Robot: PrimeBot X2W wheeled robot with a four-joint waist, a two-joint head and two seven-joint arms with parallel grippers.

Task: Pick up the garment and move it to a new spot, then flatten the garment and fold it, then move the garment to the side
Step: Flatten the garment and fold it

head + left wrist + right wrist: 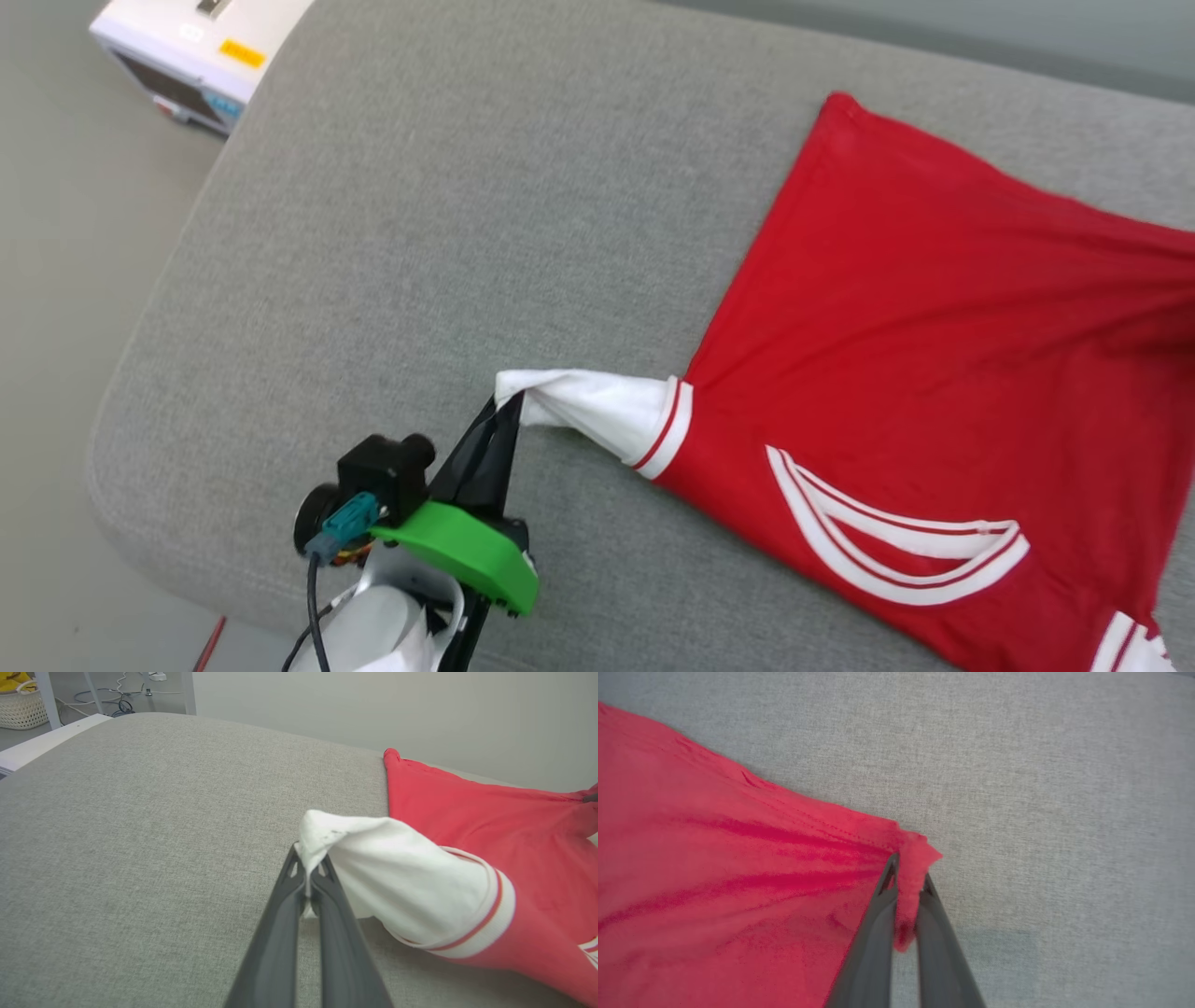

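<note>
My left gripper [512,409] reaches up from the near left and pinches tight the tip of the white sleeve [597,409] on the garment [934,317]. My right gripper [908,870] squeezes a red corner. The garment lies spread on the right side of the grey cushion [420,205]. The yellow sticker [242,53] on the white box [177,65] is too small to read.

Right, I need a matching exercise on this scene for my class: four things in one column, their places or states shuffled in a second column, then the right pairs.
Column A
1. left pincer
2. right pincer
3. neck trim
4. white box

Column B
a. on the floor, past the grey cushion
b. shut on the white sleeve
c. striped red and white, part of the garment
d. shut on a red corner

Pairs: 1-b, 2-d, 3-c, 4-a
</note>
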